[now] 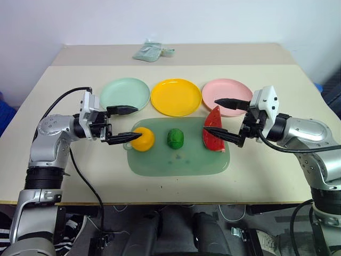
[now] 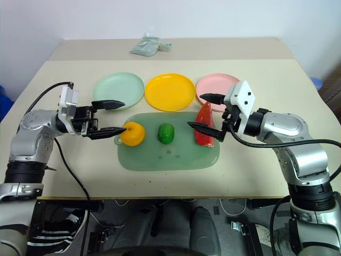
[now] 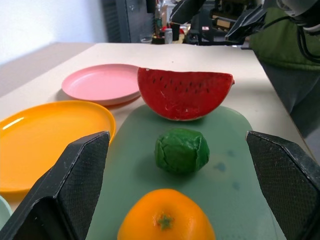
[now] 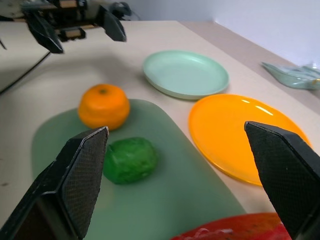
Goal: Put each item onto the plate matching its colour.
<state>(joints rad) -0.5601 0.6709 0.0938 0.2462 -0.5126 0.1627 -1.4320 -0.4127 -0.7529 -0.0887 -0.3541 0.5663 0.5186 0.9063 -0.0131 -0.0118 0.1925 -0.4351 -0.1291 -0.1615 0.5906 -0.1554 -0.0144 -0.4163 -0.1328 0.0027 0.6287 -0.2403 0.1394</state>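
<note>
The orange (image 1: 143, 138), green vegetable (image 1: 175, 138) and watermelon wedge (image 1: 213, 136) sit in a row on the green mat (image 1: 178, 160). Behind the mat lie the mint plate (image 1: 124, 92), yellow plate (image 1: 176, 96) and pink plate (image 1: 227, 96). The left gripper (image 1: 127, 124) stands open by the orange, perhaps touching it. The right gripper (image 1: 219, 115) gapes at the wedge.
</note>
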